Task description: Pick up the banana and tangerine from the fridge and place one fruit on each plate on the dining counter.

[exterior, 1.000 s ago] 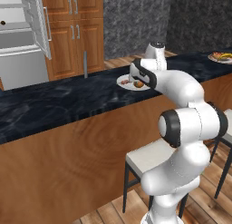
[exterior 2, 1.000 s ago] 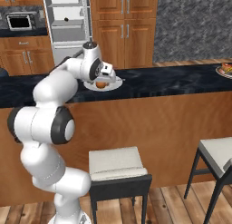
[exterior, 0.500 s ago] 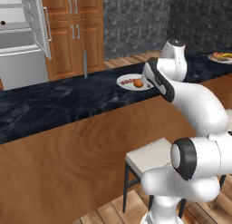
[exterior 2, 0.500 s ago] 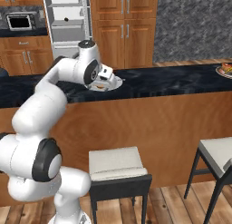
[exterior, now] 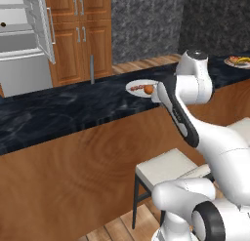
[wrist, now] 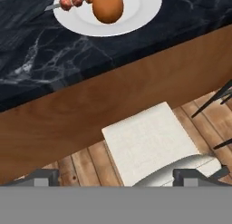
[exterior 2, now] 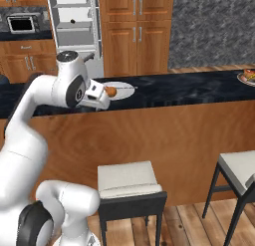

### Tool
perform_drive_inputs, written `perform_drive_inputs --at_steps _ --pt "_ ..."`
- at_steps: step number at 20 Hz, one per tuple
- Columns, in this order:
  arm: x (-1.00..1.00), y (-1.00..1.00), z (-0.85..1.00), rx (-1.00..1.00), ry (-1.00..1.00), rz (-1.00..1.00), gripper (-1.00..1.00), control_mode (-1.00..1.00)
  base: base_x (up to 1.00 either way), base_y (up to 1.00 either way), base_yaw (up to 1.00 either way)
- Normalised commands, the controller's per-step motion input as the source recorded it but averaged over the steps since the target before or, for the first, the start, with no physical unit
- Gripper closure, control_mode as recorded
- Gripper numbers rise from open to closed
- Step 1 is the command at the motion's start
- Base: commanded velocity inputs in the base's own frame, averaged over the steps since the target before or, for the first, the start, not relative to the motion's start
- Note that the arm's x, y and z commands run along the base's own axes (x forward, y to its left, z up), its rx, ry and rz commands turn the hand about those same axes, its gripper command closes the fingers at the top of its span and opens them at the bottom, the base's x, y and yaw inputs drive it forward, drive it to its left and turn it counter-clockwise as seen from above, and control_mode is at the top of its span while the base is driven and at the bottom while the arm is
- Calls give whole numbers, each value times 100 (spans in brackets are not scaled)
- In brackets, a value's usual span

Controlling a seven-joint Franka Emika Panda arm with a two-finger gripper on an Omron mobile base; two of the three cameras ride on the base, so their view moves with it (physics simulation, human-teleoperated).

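Withdrawn from the plate (wrist: 136, 14), the pincer (wrist: 115, 177) is spread, empty; tangerine (wrist: 108, 6) lies on it.

Your tool (wrist: 116, 177) pulled back off the plate (wrist: 136, 17) toward the worktop (wrist: 68, 60) edge, tangerine (wrist: 108, 6) left on plate, arm swung back.

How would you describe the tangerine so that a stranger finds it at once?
Look at the dining counter with the dark marbled top. On it stands a white plate, and the tangerine lies on this plate. It is the one big round orange ball, beside a skewer of small reddish pieces.
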Motion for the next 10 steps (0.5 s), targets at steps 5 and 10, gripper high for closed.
perform_drive_inputs --at_steps 5,10 --pt "-100 46 19 0 -7 0 -100 -100 0 0 0" --pt "-100 4 17 0 -5 0 -100 -100 0 0 0"
